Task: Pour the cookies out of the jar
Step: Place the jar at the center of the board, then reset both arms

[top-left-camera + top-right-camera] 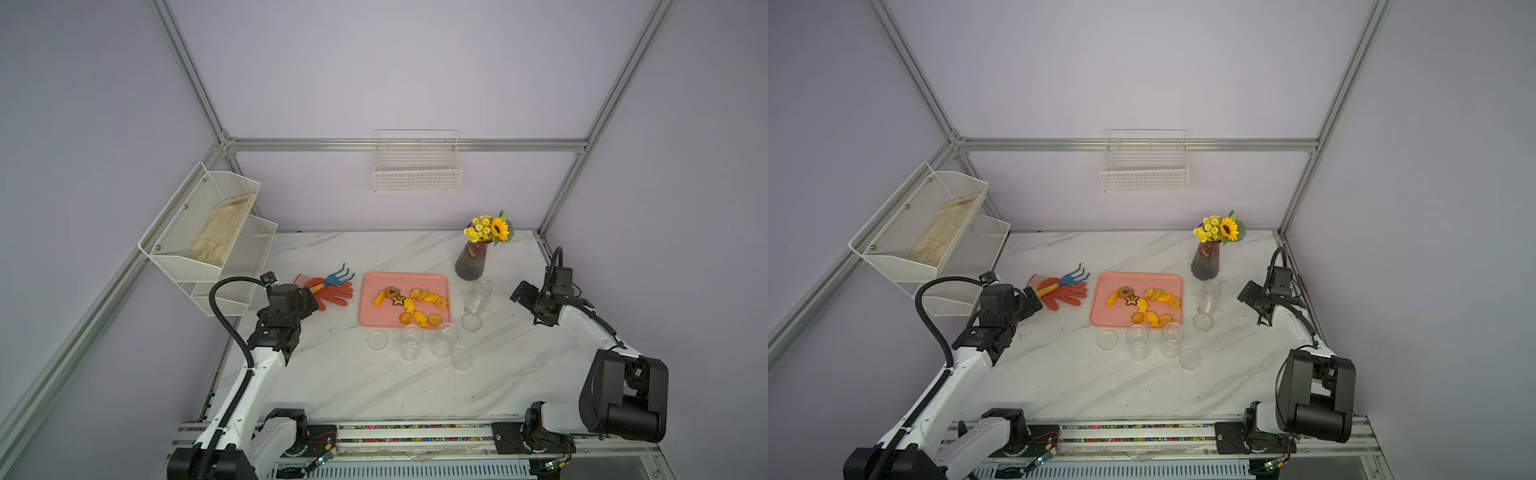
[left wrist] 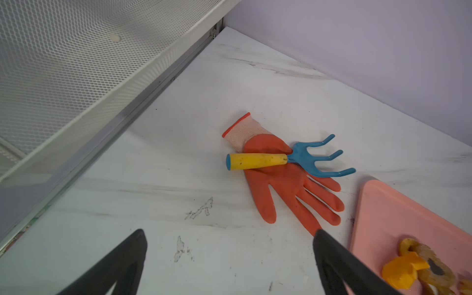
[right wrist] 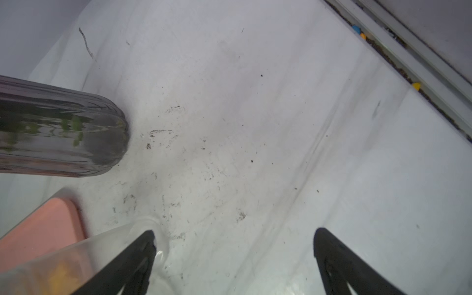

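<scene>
The cookies (image 1: pixel 411 305) (image 1: pixel 1144 305) lie spread on a pink tray (image 1: pixel 370 320) (image 1: pixel 1100 320) mid-table. A clear jar (image 1: pixel 478 296) (image 1: pixel 1209 296) stands upright just right of the tray and looks empty. My right gripper (image 1: pixel 521 296) (image 3: pixel 233 245) is open, a little to the right of that jar. In the right wrist view the jar (image 3: pixel 102 255) sits just outside one finger, with nothing between the jaws. My left gripper (image 1: pixel 312 300) (image 2: pixel 229 245) is open over bare table, left of the tray (image 2: pixel 398 212), with cookies (image 2: pixel 408 273) at the view's edge.
Two more clear jars (image 1: pixel 411 340) (image 1: pixel 444 340) and three round lids (image 1: pixel 377 340) (image 1: pixel 471 323) (image 1: pixel 461 359) stand before the tray. An orange glove (image 2: pixel 286 184) with a blue rake (image 2: pixel 258 161) lies by the left gripper. A flower vase (image 1: pixel 471 262) (image 3: pixel 63 127) stands behind the jar. A mesh shelf (image 1: pixel 199 232) is at left.
</scene>
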You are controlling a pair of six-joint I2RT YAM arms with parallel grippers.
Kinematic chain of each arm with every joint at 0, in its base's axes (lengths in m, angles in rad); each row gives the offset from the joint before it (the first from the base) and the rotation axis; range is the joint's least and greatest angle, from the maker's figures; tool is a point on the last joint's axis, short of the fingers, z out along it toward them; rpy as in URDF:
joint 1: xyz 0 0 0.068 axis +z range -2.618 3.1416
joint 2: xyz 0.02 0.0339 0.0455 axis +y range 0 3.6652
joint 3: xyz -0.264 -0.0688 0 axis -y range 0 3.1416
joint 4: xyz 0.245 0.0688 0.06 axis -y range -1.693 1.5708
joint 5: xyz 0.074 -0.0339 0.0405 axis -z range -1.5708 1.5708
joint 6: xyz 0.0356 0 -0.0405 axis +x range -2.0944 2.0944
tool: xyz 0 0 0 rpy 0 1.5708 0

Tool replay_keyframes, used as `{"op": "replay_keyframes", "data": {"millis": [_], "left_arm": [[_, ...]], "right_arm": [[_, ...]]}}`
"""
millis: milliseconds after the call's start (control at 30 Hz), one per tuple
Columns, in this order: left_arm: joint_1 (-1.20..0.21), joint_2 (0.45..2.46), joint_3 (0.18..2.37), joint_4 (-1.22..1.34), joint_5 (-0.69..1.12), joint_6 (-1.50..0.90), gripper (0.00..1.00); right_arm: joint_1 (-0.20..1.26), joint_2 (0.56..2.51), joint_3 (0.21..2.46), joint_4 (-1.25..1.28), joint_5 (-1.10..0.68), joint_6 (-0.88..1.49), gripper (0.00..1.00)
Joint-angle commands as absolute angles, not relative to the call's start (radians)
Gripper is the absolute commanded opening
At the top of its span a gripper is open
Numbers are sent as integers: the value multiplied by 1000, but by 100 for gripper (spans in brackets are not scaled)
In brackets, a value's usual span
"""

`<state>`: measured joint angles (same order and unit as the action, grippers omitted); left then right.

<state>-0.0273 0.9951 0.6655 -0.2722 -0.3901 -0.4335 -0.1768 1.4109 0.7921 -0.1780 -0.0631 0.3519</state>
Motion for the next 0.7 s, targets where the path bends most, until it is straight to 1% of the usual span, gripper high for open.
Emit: {"op": "replay_keyframes", "data": {"millis": [0, 100, 167, 300, 400, 467, 500, 600, 667], "left_arm": [[-14, 1028, 598, 39, -467, -273, 100], [-8, 1095, 559, 166, -459, -232, 100], [-1, 1141, 527, 262, -447, -218, 100], [8, 1227, 494, 413, -399, -158, 100], [14, 1294, 486, 473, -379, -133, 100], [17, 1331, 472, 529, -356, -125, 100], [18, 1350, 463, 565, -339, -121, 100], [17, 1402, 429, 693, -283, -106, 100], [18, 1404, 434, 707, -231, -63, 100]], "right_arm": [[-176, 1483, 753, 257, -76, 229, 98], [-175, 1560, 679, 422, -86, 158, 98], [-175, 1598, 641, 477, -78, 113, 98], [-168, 1653, 581, 621, -123, 117, 97], [-148, 1692, 536, 751, -140, 128, 97], [-131, 1705, 494, 861, -153, 123, 98], [-119, 1694, 485, 857, -151, 96, 97], [-71, 1699, 432, 969, -146, 39, 98], [-46, 1709, 417, 1003, -129, 10, 98]]}}
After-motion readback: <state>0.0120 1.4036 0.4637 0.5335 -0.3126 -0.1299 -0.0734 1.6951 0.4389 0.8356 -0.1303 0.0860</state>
